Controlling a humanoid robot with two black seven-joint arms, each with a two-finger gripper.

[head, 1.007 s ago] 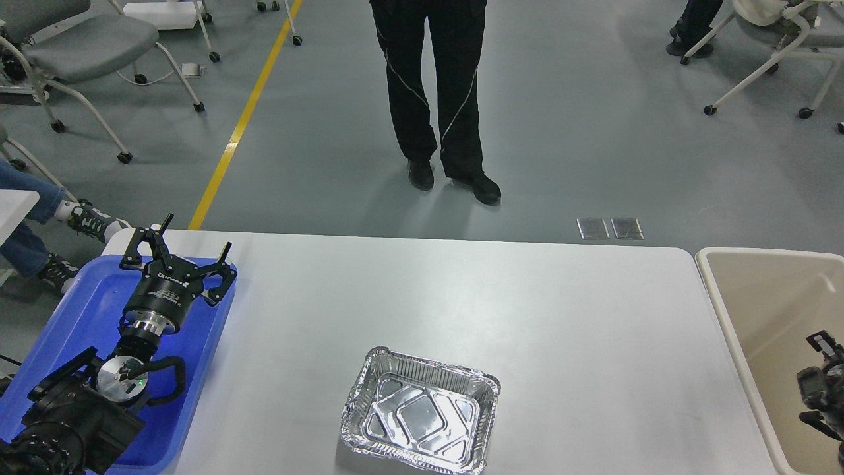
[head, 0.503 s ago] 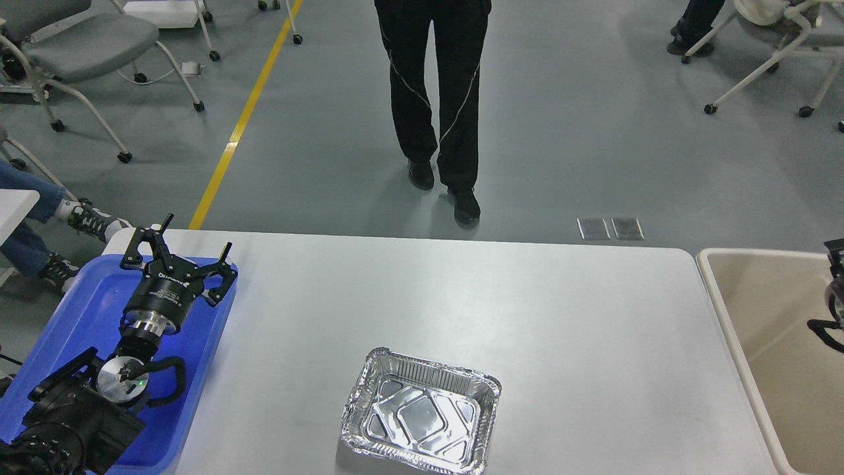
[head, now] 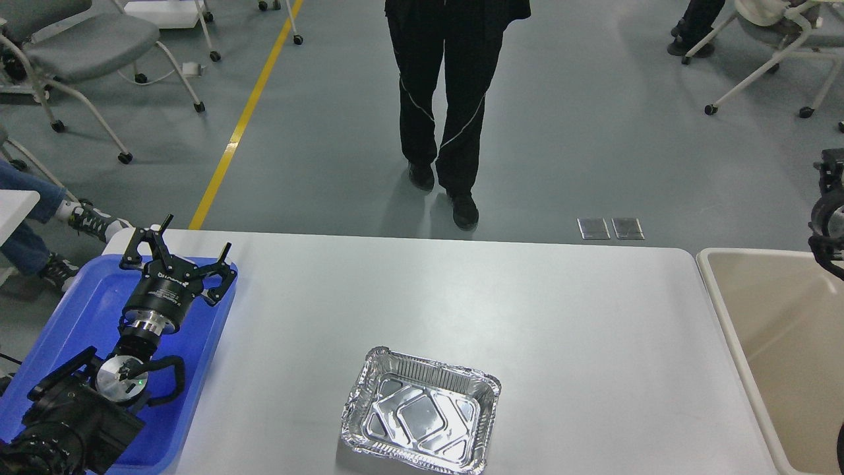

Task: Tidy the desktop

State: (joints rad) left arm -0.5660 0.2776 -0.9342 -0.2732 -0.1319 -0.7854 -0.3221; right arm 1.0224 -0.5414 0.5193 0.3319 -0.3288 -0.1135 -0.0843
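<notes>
The desktop (head: pixel 527 303) is a wide white tabletop. An empty foil tray (head: pixel 420 419) sits on it near the front edge, a little left of centre. My left gripper (head: pixel 188 245) is open and empty, hovering over the far right part of the blue tray (head: pixel 79 297) at the table's left end. Only a dark part of my right arm (head: pixel 829 214) shows at the right edge, above the far rim of the beige bin (head: pixel 725 310). Its fingers cannot be told apart.
A person in black trousers (head: pixel 448 99) stands just beyond the table's far edge. Wheeled chairs (head: pixel 79 46) stand on the floor at far left and far right. A seated person's feet (head: pixel 86 221) are by the table's left corner.
My right arm has risen from low inside the bin to above its far rim. The person has stayed in about the same place. My left arm has not moved.
</notes>
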